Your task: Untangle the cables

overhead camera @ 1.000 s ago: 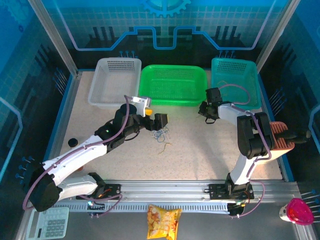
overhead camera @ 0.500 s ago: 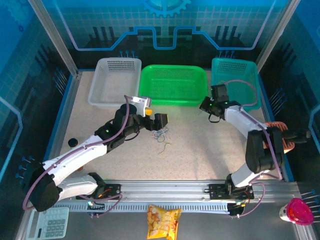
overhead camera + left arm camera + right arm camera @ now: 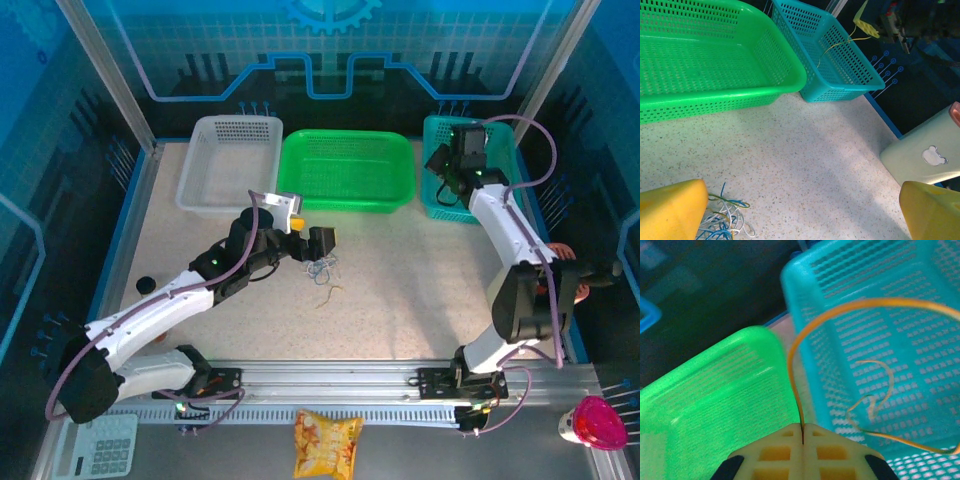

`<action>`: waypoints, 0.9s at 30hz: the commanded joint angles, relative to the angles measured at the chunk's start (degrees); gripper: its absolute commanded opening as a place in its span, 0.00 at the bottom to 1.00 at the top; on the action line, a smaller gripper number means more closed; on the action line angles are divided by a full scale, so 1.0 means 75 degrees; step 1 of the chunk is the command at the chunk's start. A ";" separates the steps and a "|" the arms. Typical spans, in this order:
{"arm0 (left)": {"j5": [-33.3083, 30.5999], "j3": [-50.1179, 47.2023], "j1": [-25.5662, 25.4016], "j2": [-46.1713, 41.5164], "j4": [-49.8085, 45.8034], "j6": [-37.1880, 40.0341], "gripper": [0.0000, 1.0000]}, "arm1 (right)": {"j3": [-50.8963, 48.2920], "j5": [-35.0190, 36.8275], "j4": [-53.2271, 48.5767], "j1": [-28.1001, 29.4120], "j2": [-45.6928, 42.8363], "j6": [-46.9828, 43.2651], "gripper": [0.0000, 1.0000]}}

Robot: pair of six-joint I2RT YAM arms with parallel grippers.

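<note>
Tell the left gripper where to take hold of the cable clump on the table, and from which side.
Take a loose loop at the rim of the cable clump, not its dense middle, coming straight down: the strands lie flat on the table, so side approaches would likely push them. The open left gripper hangs with the clump beside one finger; centre it first.

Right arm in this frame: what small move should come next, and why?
Probably open the right gripper and let go. It is shut on a yellow wire that loops out over the teal basket, where another yellow strand lies, so this looks like the drop point.
</note>
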 commanded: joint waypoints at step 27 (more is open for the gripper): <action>-0.0090 0.0159 0.0021 -0.0666 0.0021 0.0022 0.99 | 0.2431 -0.0866 -0.2342 0.0063 0.4065 -0.0572 0.00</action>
